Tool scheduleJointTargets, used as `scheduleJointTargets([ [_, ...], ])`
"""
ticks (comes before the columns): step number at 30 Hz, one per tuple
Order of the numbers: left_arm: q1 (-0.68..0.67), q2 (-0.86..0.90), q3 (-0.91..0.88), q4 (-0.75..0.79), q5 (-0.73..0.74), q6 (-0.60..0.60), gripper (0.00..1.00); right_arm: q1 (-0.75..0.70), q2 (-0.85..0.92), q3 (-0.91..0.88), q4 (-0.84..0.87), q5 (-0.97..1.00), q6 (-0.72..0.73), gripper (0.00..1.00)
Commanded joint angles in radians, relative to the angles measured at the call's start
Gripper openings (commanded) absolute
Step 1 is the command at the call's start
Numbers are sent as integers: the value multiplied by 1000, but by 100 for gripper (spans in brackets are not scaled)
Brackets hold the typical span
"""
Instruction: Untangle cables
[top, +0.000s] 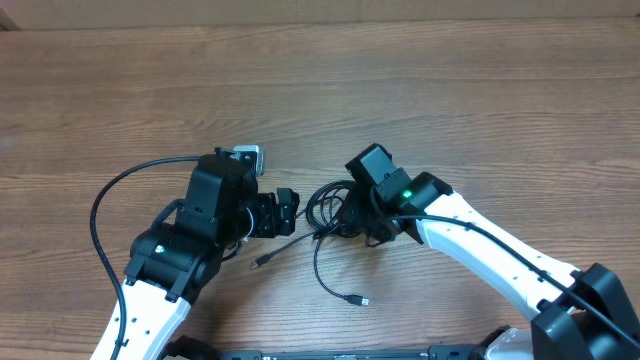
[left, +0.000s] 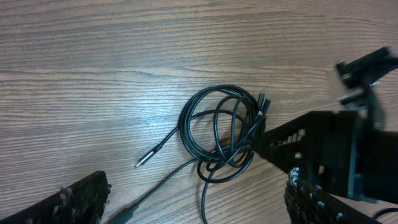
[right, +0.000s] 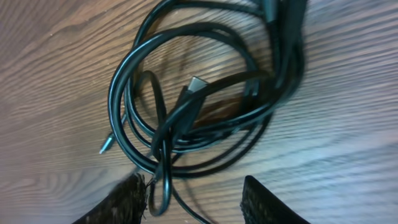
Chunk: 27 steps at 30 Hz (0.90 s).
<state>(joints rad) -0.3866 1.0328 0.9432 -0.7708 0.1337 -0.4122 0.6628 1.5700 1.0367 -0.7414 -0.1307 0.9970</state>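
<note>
On the table, near middle, both claws flank the cables, I'd guess so each can pull a strand outward. Left gripper gapes wide. Right gripper is apart too, pinching nothing. Bundle's a roundish coil, no real long axis; loose tails point near-left and near-right.

Wooden table: brown top, grain running side to side. Lying directly on it, near the front middle: cables, thin, black, bunched in overlapping loose loops, flat on the wood. Two loose ends trailing out of the bunch toward the front edge: one nearly straight, ending in a slim plug; one curving, ending in a second plug.
</note>
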Motion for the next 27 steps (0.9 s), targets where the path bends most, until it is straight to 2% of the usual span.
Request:
scheduleJointTargets([
  [1, -6, 2, 8, 5, -11, 4, 90, 6, -10, -34, 34, -54, 58, 48],
  [9, -6, 20, 8, 13, -9, 3, 89, 6, -7, -84, 116, -42, 77, 48],
  [13, -6, 25, 8, 13, -9, 3, 90, 6, -7, -89, 157, -3, 77, 41],
  [20, -6, 26, 8, 13, 24, 4, 89, 6, 6, -89, 203, 122, 77, 41],
  [27, -6, 26, 8, 12, 25, 4, 89, 6, 60, -89, 256, 129, 77, 41],
])
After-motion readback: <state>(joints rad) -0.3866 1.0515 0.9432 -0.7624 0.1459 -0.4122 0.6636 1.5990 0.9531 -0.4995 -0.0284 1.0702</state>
